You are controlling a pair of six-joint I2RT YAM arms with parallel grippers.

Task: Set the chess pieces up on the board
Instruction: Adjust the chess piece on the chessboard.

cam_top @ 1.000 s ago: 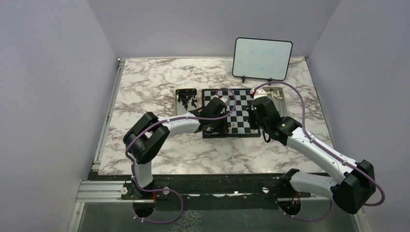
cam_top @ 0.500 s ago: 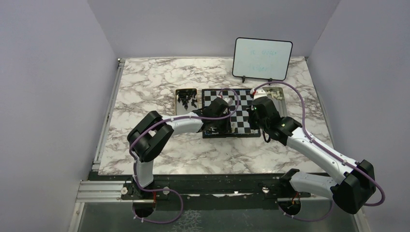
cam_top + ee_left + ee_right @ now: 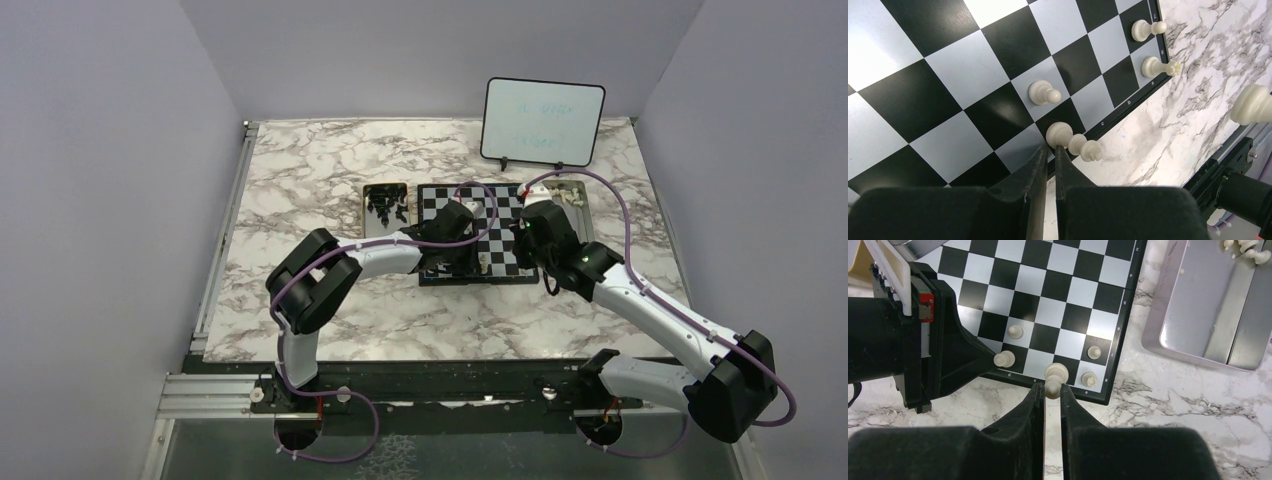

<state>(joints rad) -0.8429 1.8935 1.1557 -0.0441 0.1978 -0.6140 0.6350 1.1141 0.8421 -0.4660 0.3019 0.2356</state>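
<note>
Left tool [image 3: 1052, 149]: fingers all but together, nothing gripped. Tips at base of standing white piece [image 3: 1070, 142] on board [image 3: 948, 75], near-edge row, lower ctr of left wrist frame. Right tool [image 3: 1051, 389]: clamped on held white piece [image 3: 1055, 372], lower ctr of right wrist frame, at board's near edge. White pawn [image 3: 1015, 331] up-left of it. Metal tray [image 3: 1198, 315] on bench [image 3: 1173, 430], upper right, w/ loose white pieces [image 3: 1259, 257].

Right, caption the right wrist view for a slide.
Right gripper holding a white chess piece at the board's near edge.
</note>
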